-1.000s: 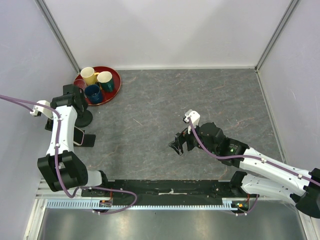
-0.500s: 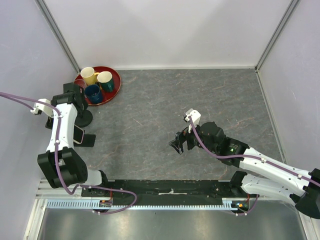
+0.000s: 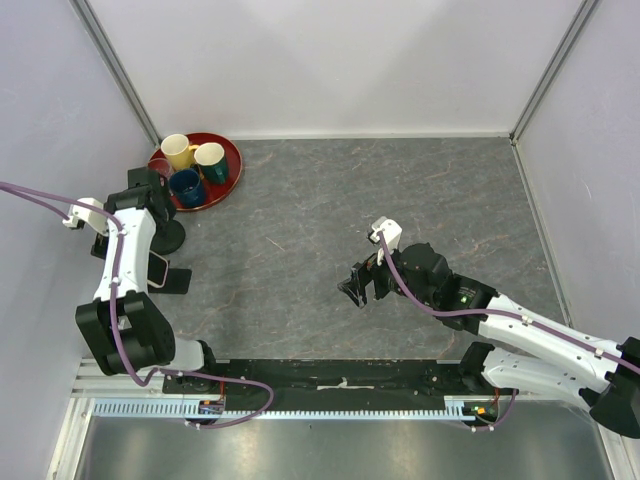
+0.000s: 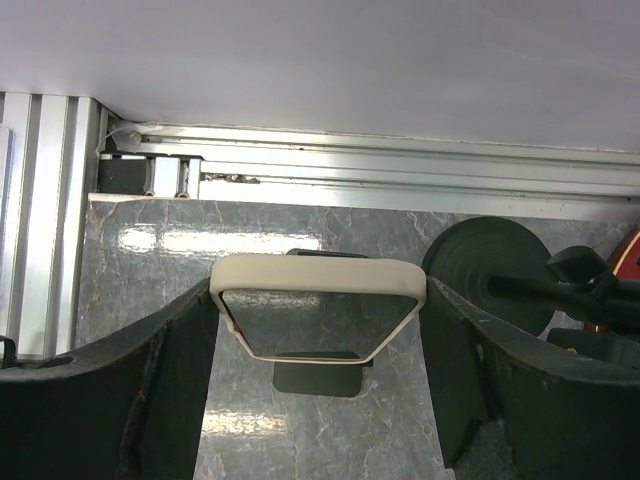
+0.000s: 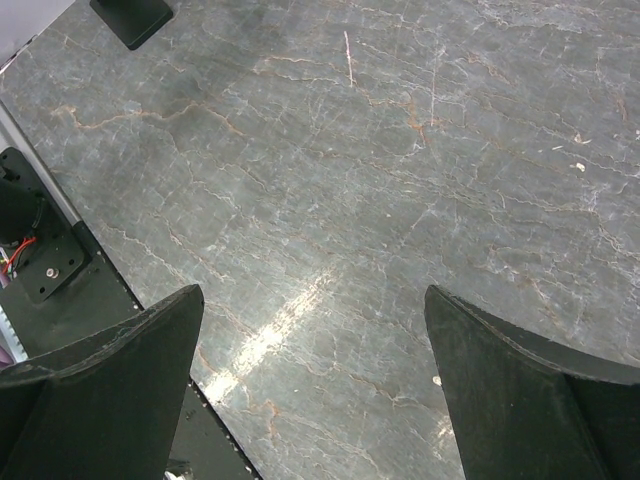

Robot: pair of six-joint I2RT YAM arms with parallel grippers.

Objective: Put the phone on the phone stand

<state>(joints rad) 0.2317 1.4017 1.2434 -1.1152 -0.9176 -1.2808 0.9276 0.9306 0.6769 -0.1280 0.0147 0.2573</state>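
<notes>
Only slightly has the left arm point(image 3: 124, 252) shifted; I see the left hand point(image 4: 320, 300) clasping the phone point(image 4: 318, 274) by its sides, over the stand point(image 4: 316, 379) near the tabletop's point(image 3: 320, 220) left edge. The right hand point(image 5: 312, 300) gapes wide.

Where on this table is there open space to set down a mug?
Bare tabletop runs from the red tray across to the right wall, beyond the right gripper. The strip between the phone stand and that gripper is free too. Crowded: the left edge, with tray, round black base, stand and the left gripper holding the phone.
</notes>
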